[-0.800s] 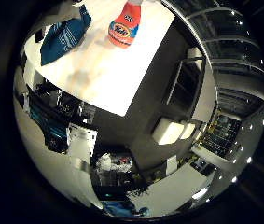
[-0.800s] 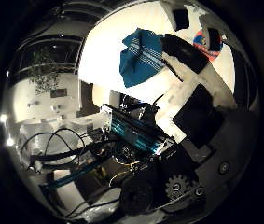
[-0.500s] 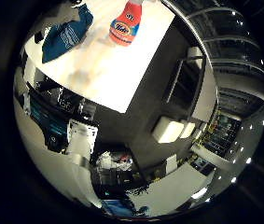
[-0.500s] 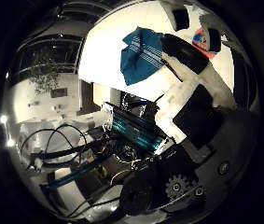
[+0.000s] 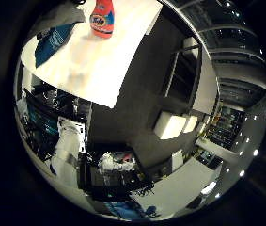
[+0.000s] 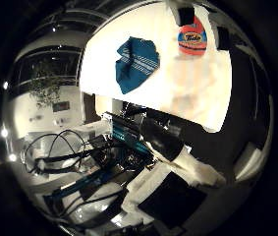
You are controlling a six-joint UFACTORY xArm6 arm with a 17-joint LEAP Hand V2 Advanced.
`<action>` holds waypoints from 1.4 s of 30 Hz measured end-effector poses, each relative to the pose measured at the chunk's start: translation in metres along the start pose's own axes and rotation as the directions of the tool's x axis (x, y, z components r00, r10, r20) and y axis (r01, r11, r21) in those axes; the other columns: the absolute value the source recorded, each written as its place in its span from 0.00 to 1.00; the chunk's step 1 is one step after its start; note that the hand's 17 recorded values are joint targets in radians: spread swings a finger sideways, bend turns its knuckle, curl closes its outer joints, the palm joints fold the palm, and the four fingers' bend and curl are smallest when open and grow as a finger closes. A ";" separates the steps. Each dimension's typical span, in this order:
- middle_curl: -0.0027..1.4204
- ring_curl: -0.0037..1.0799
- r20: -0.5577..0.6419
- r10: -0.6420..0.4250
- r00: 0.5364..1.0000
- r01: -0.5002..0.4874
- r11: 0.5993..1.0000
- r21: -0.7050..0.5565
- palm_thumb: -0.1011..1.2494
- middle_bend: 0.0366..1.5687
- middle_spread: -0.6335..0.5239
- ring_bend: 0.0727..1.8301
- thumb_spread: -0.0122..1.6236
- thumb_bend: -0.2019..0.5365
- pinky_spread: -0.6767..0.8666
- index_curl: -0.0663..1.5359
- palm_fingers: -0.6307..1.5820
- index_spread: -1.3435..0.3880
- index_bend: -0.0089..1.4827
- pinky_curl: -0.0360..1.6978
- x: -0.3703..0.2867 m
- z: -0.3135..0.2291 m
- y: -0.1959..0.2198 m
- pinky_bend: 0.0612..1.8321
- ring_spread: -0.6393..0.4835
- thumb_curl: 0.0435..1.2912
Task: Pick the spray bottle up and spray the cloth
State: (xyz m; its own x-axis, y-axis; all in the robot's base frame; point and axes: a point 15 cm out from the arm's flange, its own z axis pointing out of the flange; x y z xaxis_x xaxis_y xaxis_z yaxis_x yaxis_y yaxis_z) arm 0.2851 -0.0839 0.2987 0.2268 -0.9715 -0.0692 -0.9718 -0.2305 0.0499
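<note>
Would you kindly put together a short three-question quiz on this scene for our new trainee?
1. True or false: the spray bottle stands on the white table, apart from the blue cloth.
2. What pattern does the cloth show? A) pale stripes B) red dots C) black checks
3. Fill in: the hand holds ______ at this moment.

Key:
1. True: both are on the table with bare tabletop between them.
2. A: pale stripes cross the blue fabric.
3. Nothing: the bottle is far from the palm and untouched; the pictures do not show whether the hand's own parts are open or curled.
</note>
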 end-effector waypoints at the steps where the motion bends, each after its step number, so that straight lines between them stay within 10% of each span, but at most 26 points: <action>1: 0.37 0.34 0.008 0.008 1.000 -0.008 1.000 0.004 0.40 0.33 0.46 0.49 0.71 0.24 0.46 0.32 0.42 0.56 0.13 0.02 0.006 0.000 0.002 0.62 0.50 0.18; 30: 0.28 0.25 0.379 0.084 0.921 -0.168 0.967 0.193 0.34 0.28 0.52 0.38 0.62 0.24 0.63 0.25 0.37 0.60 0.12 0.02 0.143 0.049 -0.055 0.49 0.59 0.19; 42: 0.26 0.22 0.659 0.012 0.752 -0.156 0.975 0.161 0.37 0.22 0.58 0.31 0.61 0.24 0.66 0.22 0.33 0.62 0.11 0.06 0.147 0.068 -0.097 0.41 0.66 0.20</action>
State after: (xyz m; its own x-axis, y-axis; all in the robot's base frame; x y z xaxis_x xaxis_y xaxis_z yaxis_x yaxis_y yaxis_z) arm 0.4081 -0.2007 0.2155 0.1165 -0.6963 -0.7083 -0.9929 -0.0637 -0.1007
